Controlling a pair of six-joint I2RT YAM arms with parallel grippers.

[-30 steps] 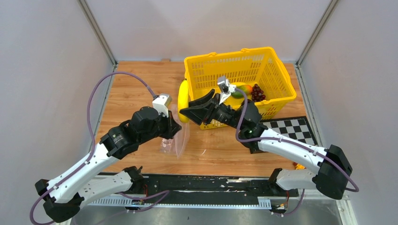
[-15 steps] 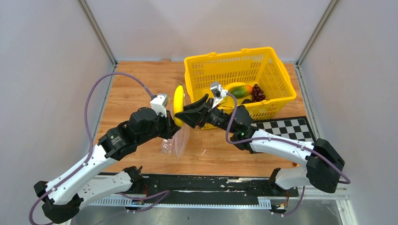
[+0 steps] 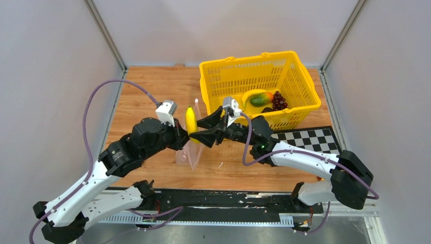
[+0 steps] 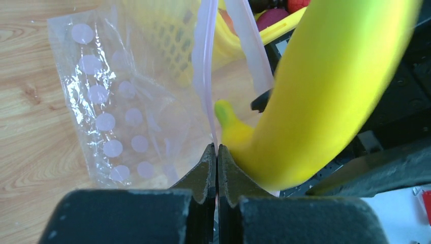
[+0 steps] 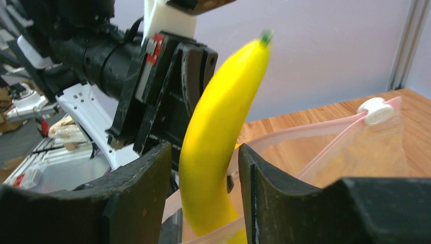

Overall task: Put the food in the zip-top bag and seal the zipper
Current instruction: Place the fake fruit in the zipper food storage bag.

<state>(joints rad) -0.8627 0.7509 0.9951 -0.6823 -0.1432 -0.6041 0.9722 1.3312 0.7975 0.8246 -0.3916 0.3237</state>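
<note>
- Table (image 3: pixel 147 86): light wood top, gray walls on 3 sides.
- Yellow mesh basket (image 3: pixel 223 76): sits on the wood at the back, right of mid.
- Black & white checker mat (image 3: pixel 317 140): flat on the wood, front right, just by the basket's near corner.
- Zip-top bag (image 3: pixel 184 158): clear w/ pale dots, bottom end hangs above the wood, front of mid, apart from the basket.
- Black rail (image 3: pixel 228 198): runs along the near edge.
- Small orange bit (image 3: pixel 320 179): near right edge, mostly hidden, can't tell what.

The yellow basket (image 3: pixel 239 76) is filling the table's (image 3: pixel 142 91) far right corner. The left arm (image 3: pixel 122 152), right arm (image 3: pixel 300 156) and zip-top bag (image 3: pixel 194 154) are crowding the middle; the far left corner is lying open.
</note>
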